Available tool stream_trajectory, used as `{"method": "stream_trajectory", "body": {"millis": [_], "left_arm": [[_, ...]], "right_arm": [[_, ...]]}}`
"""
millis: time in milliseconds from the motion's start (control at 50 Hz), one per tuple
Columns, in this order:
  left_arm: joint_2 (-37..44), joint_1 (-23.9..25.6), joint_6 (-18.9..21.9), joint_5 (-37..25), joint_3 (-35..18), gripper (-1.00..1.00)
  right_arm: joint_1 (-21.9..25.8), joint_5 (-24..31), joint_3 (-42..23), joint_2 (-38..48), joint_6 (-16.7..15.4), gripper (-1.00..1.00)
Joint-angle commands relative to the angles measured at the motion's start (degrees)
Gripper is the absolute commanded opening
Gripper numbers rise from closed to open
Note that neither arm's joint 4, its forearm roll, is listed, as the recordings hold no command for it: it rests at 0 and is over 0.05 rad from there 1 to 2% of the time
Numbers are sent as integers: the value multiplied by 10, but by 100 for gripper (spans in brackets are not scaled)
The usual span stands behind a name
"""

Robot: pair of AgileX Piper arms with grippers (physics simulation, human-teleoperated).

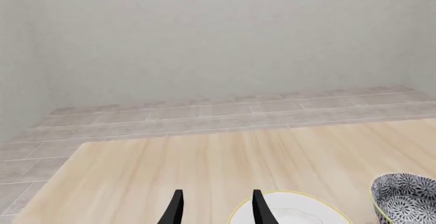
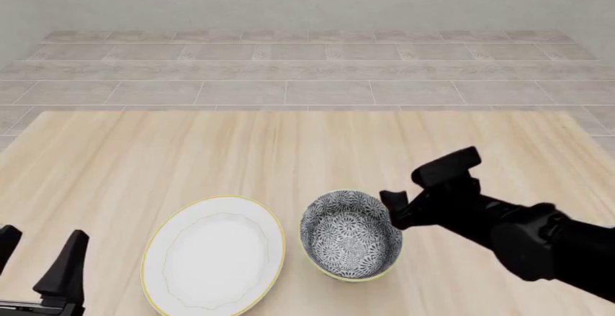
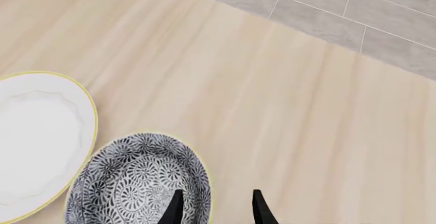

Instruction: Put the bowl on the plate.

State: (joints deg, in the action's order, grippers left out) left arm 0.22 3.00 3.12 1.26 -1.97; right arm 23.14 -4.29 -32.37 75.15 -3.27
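The bowl (image 2: 348,238), deep with a dark-grey and white floral pattern and a pale rim, stands on the table just right of the plate (image 2: 213,262), which is flat and white with a thin yellow rim. My right gripper (image 2: 396,211) is open at the bowl's right rim. In the right wrist view one finger (image 3: 175,206) is over the inside of the bowl (image 3: 132,180) and the other finger is outside the wall, with the plate (image 3: 38,132) beside it. My left gripper (image 2: 37,255) is open and empty near the front left, left of the plate (image 1: 293,211). The left wrist view also catches the bowl (image 1: 405,196).
The light wooden table (image 2: 288,150) ends at a tiled grey floor (image 2: 307,71) with a plain wall behind. The right arm (image 2: 538,240) reaches in low over the table from the right.
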Motion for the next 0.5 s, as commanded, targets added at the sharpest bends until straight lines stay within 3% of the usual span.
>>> {"method": "stream_trajectory", "body": {"millis": [20,500], "left_arm": [[1,0,1,1,1,100],[0,-2,3,0,1,100]], "right_arm": [[-2,-21,10,20,4,100],[-4,-65,33,54,18,100]]}}
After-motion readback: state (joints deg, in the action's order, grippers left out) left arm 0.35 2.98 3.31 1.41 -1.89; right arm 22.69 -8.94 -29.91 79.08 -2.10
